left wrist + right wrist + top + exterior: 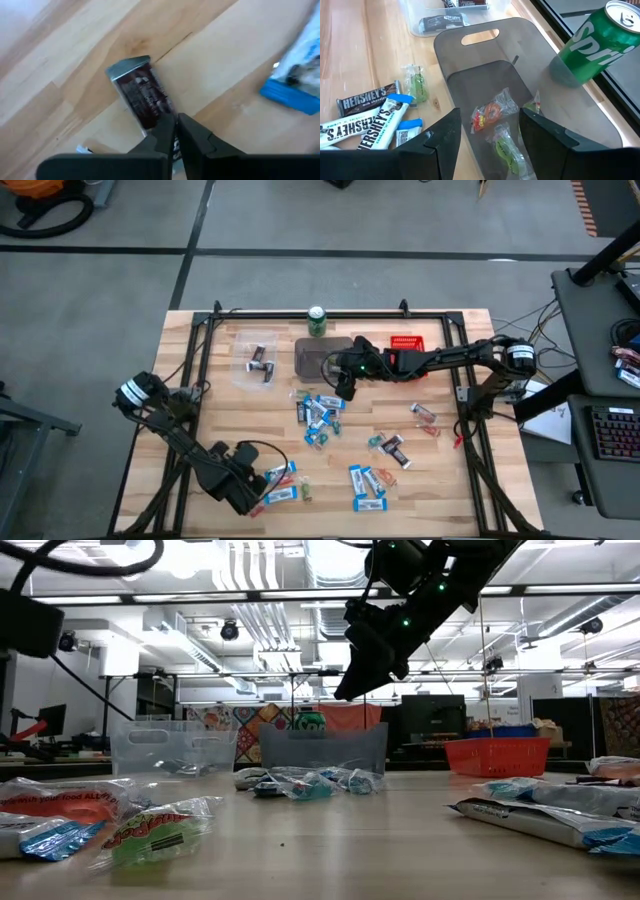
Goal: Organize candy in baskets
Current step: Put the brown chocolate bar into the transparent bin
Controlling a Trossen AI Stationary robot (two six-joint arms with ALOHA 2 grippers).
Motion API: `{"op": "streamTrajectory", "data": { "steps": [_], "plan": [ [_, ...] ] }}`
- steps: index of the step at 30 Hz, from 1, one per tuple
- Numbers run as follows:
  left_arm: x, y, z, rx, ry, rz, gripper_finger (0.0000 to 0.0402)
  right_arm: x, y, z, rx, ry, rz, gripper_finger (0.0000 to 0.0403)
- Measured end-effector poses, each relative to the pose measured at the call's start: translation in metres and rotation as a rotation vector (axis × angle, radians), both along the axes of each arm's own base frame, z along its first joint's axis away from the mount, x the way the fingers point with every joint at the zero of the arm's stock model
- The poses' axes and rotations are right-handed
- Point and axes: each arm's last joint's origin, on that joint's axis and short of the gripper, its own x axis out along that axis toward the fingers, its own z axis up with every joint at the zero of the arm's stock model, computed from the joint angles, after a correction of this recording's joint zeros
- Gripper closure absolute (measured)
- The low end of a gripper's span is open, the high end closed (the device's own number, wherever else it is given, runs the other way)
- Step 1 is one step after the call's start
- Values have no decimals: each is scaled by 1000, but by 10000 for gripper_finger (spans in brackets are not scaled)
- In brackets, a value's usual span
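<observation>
Above dark mini bar [142, 95] end, left gripper [175, 132] jaws pressed together | bar flat on worktop [60, 60], long axis in line with jaws | right gripper [487, 132] spread above grey basket [530, 90]

Three baskets stand on the bench, one clear basket [258, 363], one grey basket [322, 358] and one red basket [407, 346], with one green can [317, 321], two robot arms, and at least three small sweets [490, 114] in the grey one.
</observation>
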Motion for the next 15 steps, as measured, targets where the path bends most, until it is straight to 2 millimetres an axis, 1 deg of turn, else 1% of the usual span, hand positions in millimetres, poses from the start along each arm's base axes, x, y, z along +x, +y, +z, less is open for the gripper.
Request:
{"op": "streamTrajectory", "data": {
  "steps": [4,9,13,15],
  "plan": [
    [0,-1,16,20,-108,-30,401,0,0,0,0,0,0,211],
    [-3,-2,41,48,-260,-72,401,0,0,0,0,0,-1,211],
    [-8,1,56,45,-347,-67,401,0,0,0,4,-2,-4,211],
    [-9,2,60,33,-368,-38,399,0,0,0,6,-2,-5,211]
  ]
}}
